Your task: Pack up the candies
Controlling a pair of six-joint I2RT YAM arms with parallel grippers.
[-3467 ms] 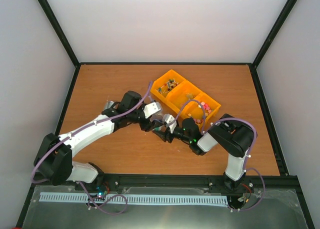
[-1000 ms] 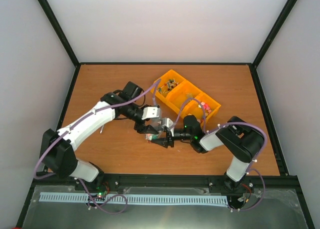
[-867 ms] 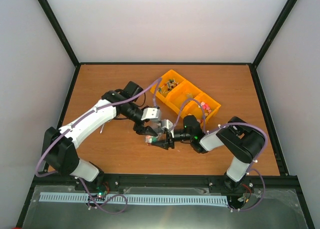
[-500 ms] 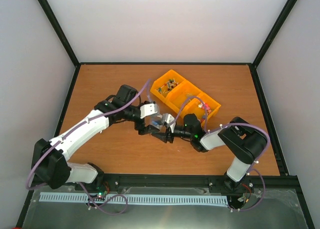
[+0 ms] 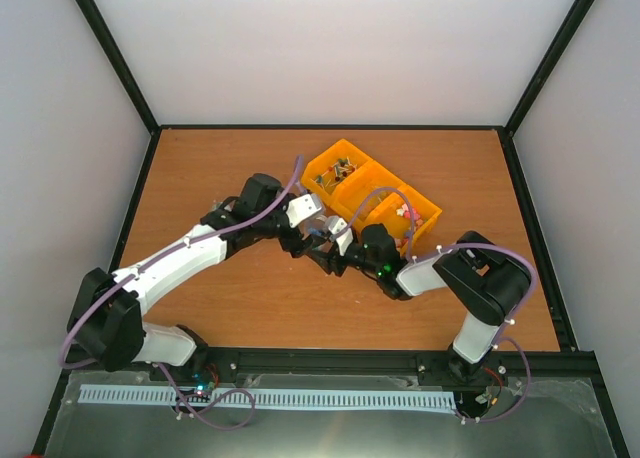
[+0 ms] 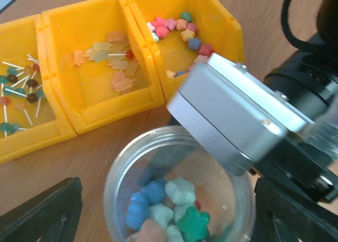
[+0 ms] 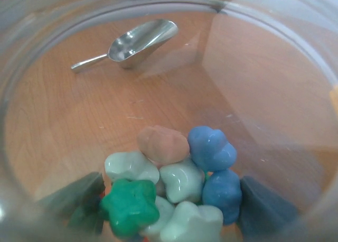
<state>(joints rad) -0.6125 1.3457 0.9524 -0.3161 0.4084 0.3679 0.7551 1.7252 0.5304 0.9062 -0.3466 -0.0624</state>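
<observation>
While only a few candies (image 7: 174, 184) are heaped at the bottom of the clear jar (image 6: 119, 170), more are seen in the upper-right compartment of the yellow bin (image 6: 95, 112), so packing is judged unfinished. The jar is clamped by the right jaws. The left jaws are spread wide to either side of it, gripping nothing. If the jar is knocked or tipped, candies could be spilled onto the worktop (image 6: 63, 163).
</observation>
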